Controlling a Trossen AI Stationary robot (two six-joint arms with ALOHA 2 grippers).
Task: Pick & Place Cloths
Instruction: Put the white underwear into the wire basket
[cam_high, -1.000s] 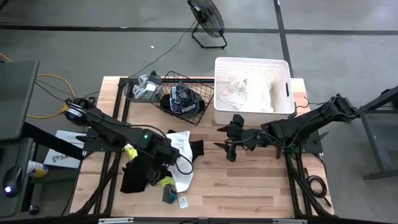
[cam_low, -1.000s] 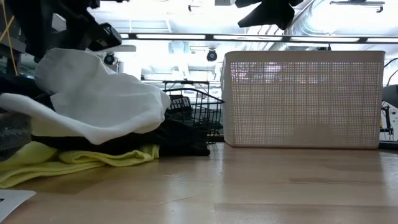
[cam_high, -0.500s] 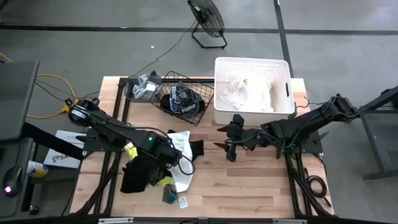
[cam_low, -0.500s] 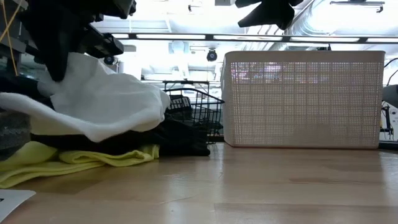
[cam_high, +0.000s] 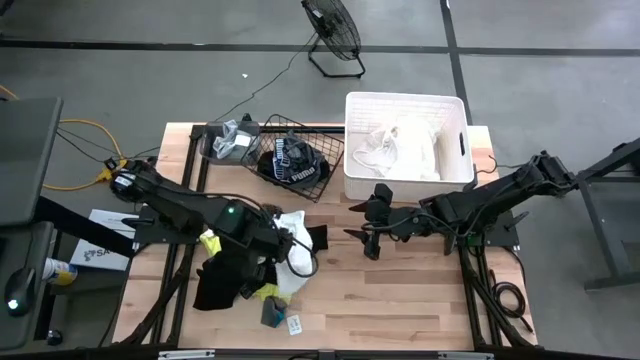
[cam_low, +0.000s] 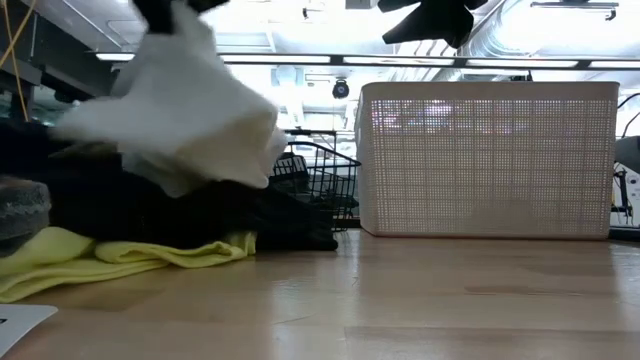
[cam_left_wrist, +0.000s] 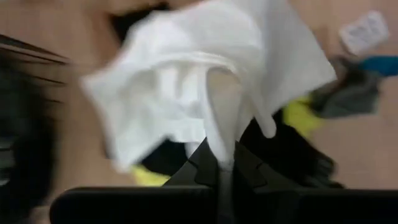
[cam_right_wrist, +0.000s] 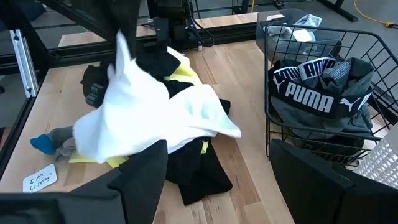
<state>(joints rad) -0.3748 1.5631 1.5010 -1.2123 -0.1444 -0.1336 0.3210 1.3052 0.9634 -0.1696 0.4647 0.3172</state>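
While the right gripper (cam_high: 368, 228) hangs above bare table near the tub (cam_high: 455, 110), fingers spread and holding nothing, a white cloth (cam_left_wrist: 205, 93) is pinched in the left gripper (cam_left_wrist: 219, 163). The cloth is gripped by a bunched fold between the closed fingers and is draped outward from them, above the pile (cam_right_wrist: 180, 155) of black and yellow cloths on the table's left half. Compared with half a second ago, the white cloth is raised higher off the pile, as seen in the low view (cam_low: 185, 110), and less of it is spread over the black cloths beneath.
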